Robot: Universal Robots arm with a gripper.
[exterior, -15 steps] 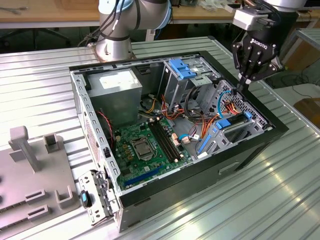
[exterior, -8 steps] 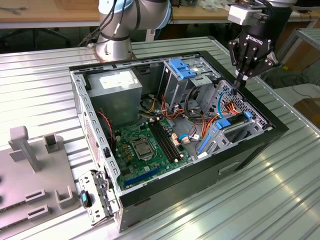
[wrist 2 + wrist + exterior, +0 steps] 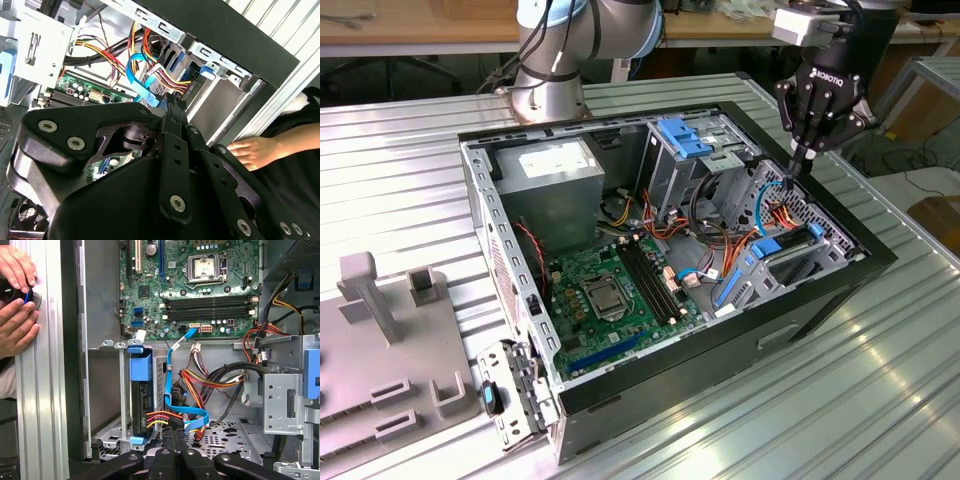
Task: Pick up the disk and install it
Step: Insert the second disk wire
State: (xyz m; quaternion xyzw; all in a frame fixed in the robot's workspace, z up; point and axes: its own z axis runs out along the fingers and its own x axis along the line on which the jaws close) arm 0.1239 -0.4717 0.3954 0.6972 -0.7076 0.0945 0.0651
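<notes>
One disk [image 3: 140,405] already sits on edge in its bay inside the case [image 3: 840,290], cables plugged in. Your gripper [image 3: 803,152] hovers above it with jaws together, empty; installation looks essentially finished.

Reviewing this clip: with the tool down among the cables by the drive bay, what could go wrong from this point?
1. The tool sits right at the blue flat cable and the orange and red wire bundle; it could snag or tug a connector loose.
2. The disk stands in its bay with blue frame ends showing; a knock might shift it.
3. A person's hands rest on the table rail beside the case, close enough to be at risk if the arm swings.
</notes>
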